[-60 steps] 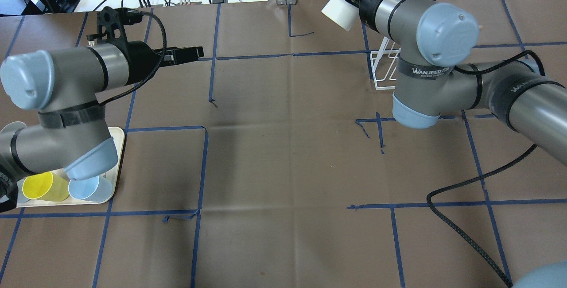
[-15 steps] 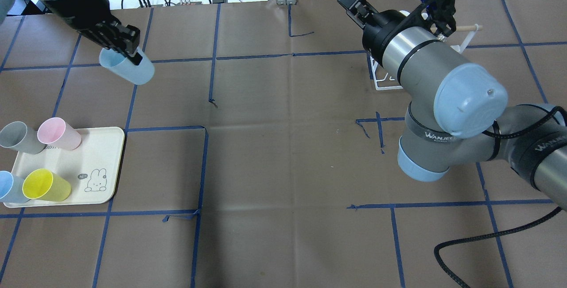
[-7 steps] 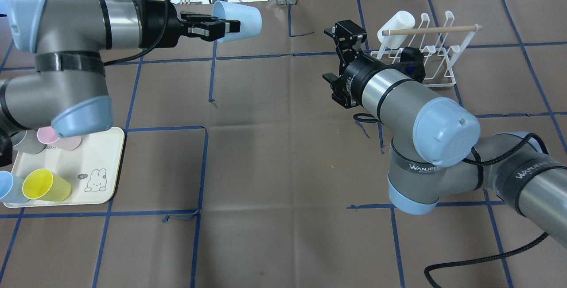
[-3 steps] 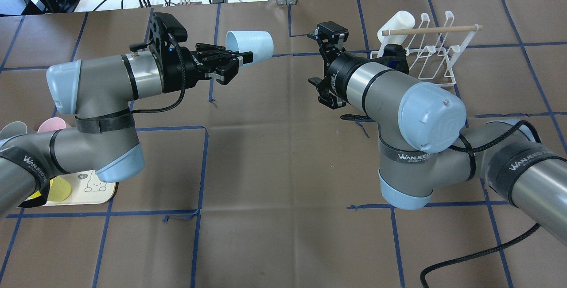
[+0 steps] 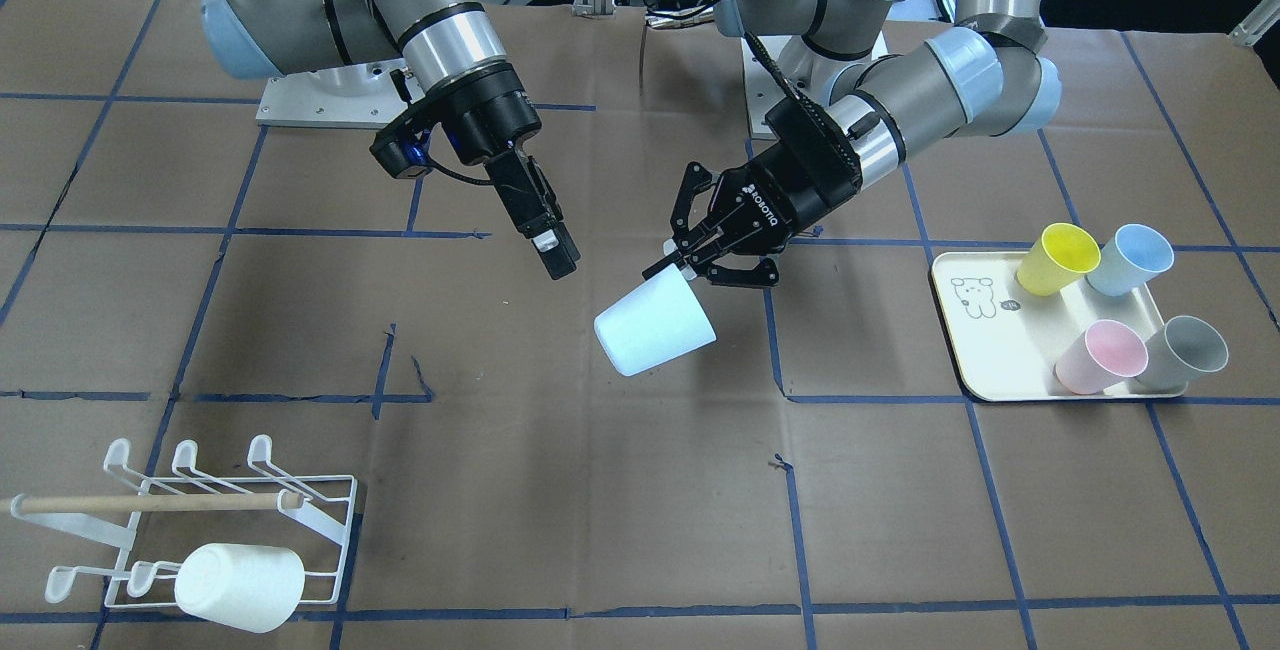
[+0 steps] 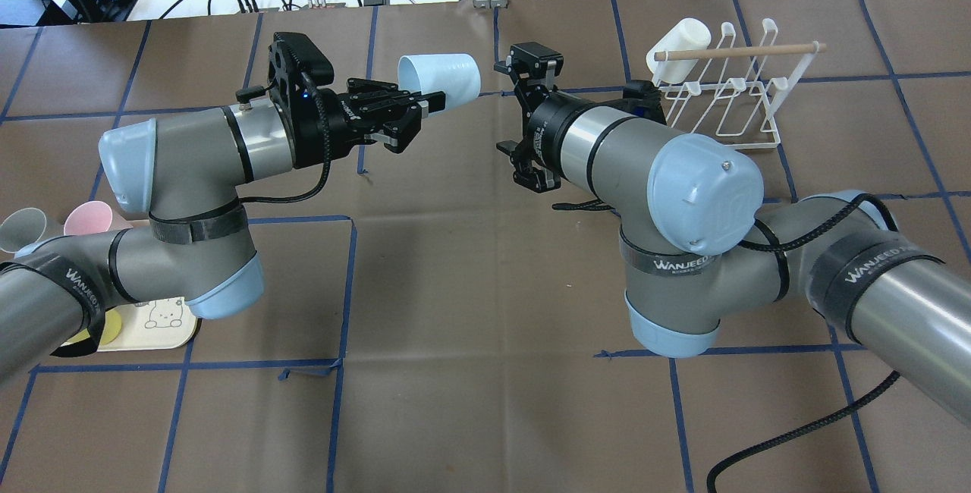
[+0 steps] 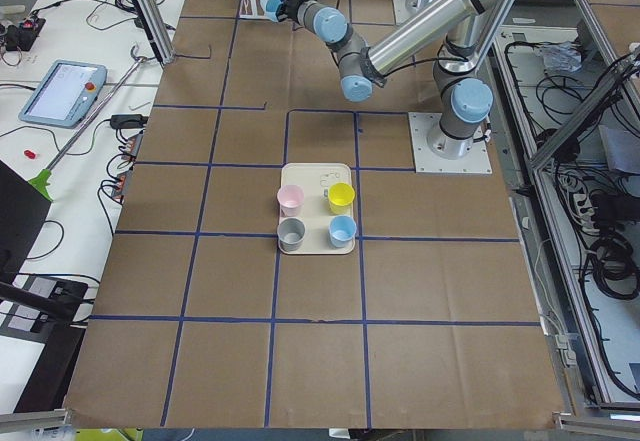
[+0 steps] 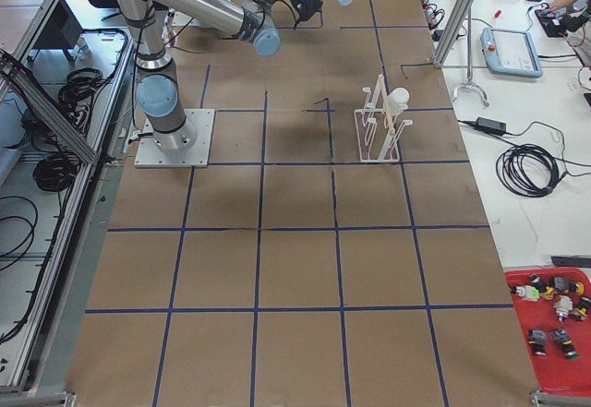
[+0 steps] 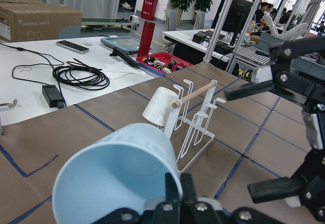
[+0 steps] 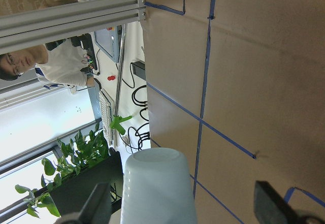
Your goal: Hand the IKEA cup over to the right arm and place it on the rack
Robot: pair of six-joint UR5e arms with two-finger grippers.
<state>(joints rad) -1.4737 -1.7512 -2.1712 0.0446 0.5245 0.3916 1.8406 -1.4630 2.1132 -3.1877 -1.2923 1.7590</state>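
— How does the handover look?
— My left claw (image 6: 421, 102) pinches the pale blue cup (image 6: 444, 80) by its rim, aloft over the counter (image 6: 485, 288). My right claw (image 6: 507, 110) gapes just short of its base. If left releases before right closes, the cup drops.
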